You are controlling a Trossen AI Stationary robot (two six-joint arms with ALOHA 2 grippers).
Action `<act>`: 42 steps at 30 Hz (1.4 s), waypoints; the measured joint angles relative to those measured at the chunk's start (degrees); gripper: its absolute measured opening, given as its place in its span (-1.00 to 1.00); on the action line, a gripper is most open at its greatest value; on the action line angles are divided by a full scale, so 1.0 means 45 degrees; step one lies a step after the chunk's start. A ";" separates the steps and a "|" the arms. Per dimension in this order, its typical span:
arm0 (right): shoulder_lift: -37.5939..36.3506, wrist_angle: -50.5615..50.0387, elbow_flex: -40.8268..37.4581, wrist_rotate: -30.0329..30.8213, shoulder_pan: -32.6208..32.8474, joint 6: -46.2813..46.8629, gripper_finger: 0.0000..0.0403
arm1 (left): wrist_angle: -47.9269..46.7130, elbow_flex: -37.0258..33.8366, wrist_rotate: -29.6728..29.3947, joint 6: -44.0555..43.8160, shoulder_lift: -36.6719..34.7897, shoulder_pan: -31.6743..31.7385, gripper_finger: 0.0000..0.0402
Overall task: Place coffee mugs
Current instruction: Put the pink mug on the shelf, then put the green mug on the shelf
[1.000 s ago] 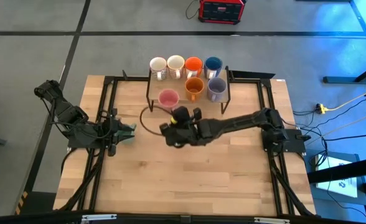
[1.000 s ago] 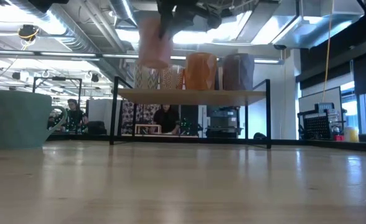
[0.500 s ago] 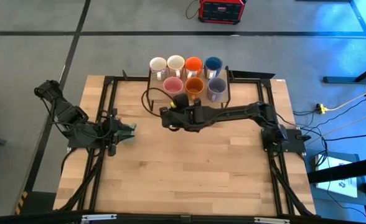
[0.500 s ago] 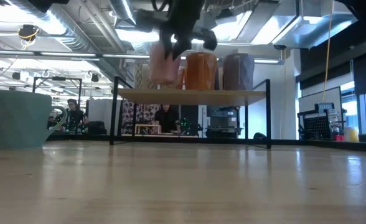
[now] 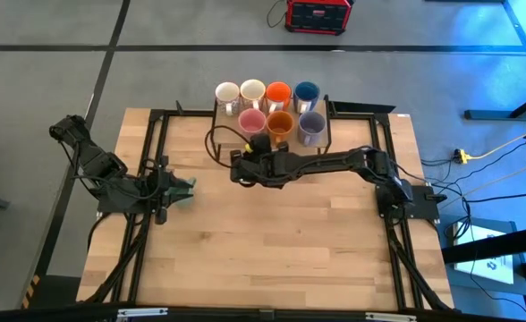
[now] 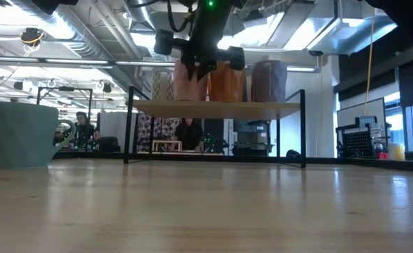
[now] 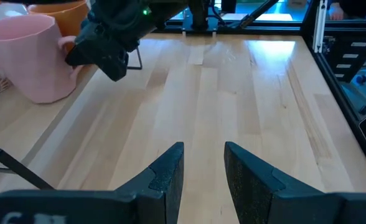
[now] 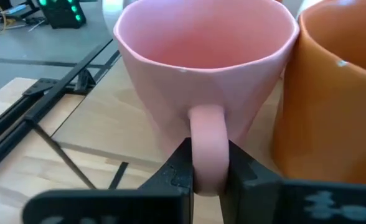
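The pink mug point(image 5: 250, 121) is in the front row of the black-framed wooden rack point(image 6: 220, 107), left of the amber orange mug point(image 5: 280, 123) and the lavender-grey mug point(image 5: 311, 123). Behind them stand two white mugs point(image 5: 226, 92), a bright orange mug point(image 5: 278, 91) and a blue mug point(image 5: 307, 91). My right gripper point(image 5: 258, 138) is at the rack's near side, shut on the pink mug. The pale green mug point(image 6: 20, 133) stands on its base on the table. My left gripper point(image 7: 203, 163) hovers over it with a narrow gap between its fingers, touching nothing. My right gripper pinches the pink mug's handle point(image 8: 206, 134) between its two fingers point(image 8: 180, 163), one on each flat side of the loop. The fingers come from the table's near side, pointing toward the far edge. The mug is upright, its base down at the shelf board; whether it rests there, I cannot tell.
The rack's black uprights point(image 6: 130, 125) and the amber mug point(image 8: 332, 93) stand close beside the held mug. A dark cable loops in the air at my right gripper's wrist. Bare wooden tabletop point(image 5: 272, 241) lies toward the near edge. A person shows far behind the rack point(image 6: 187, 133).
My right gripper has carried the pink mug toward the far edge, from in front of the rack into its front row beside the amber mug, and has lowered it to shelf level. It has stayed shut on the handle, and the mug has stayed upright.
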 joint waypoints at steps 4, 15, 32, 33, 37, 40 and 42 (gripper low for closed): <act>-0.0005 -0.0122 0.0000 0.0026 -0.0003 0.0078 -0.87 | 0.0000 0.0000 -0.0043 0.0000 -0.0003 0.0000 -0.45; 0.0016 -0.0179 -0.0010 -0.0349 -0.0008 0.0024 -0.65 | 0.0009 0.0000 -0.0052 -0.0010 0.0002 0.0000 -0.45; -0.0747 -0.0166 -0.0029 -0.0358 0.0011 -0.0605 -0.14 | 0.0019 0.0000 -0.0282 -0.0010 0.0002 0.0000 -0.45; -0.0880 -0.0179 -0.0029 -0.0415 0.0011 -0.0682 -0.14 | 0.0018 0.0000 -0.0285 -0.0010 0.0002 0.0000 -0.45; -0.1454 -0.0190 -0.0029 -0.1713 0.0013 -0.1417 -0.14 | -0.0034 0.0000 -0.0285 -0.0005 0.0002 0.0000 -0.45; -0.1923 -0.0124 -0.0029 -0.3524 0.0256 -0.2285 -0.14 | -0.0646 0.0000 -0.0277 -0.0008 0.0002 0.0000 -0.45; -0.2150 0.0138 -0.0029 -0.4699 0.0675 -0.3239 -0.15 | -0.1371 0.0000 -0.0096 -0.0428 0.0003 0.0000 -0.45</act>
